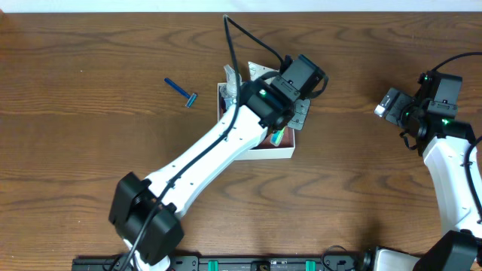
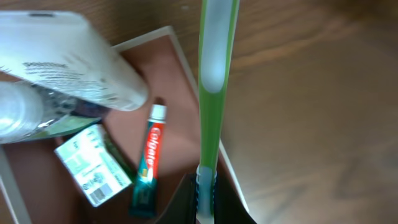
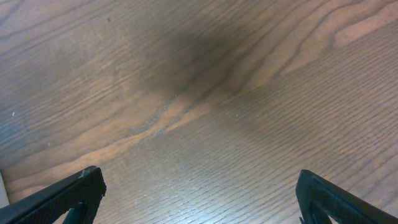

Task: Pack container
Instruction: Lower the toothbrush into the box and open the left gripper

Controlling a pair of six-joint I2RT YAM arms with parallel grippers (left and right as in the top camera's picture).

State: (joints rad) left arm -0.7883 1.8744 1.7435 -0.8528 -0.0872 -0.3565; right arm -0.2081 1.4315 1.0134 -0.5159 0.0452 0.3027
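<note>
Blue plastic razor (image 1: pixel 181 92) lies unpacked left of centre. Left gripper (image 2: pixel 205 193), clamped on green-and-white toothbrush (image 2: pixel 214 93), hangs over square white-walled container (image 2: pixel 180 130) mid-table. Brush seems to overhang rim and may land outside on release. Right gripper (image 1: pixel 388 103) wide, empty.

left arm (image 1: pixel 218 150) stretched diagonally forward, left fingers (image 2: pixel 233 213) pinched on toothbrush (image 2: pixel 211 93); right arm (image 1: pixel 452 169) bent, right fingers (image 3: pixel 68 196) spread wide

Blue razor (image 1: pixel 181 92) lying alone on brown wooden table (image 1: pixel 75 150); green toothbrush (image 2: pixel 208 134) held beside Colgate toothpaste tube (image 2: pixel 149 158) lying flat, green-and-white printed carton (image 2: pixel 93 165) just beside the tube, white bottle (image 2: pixel 68 59) tilted above the carton.
</note>
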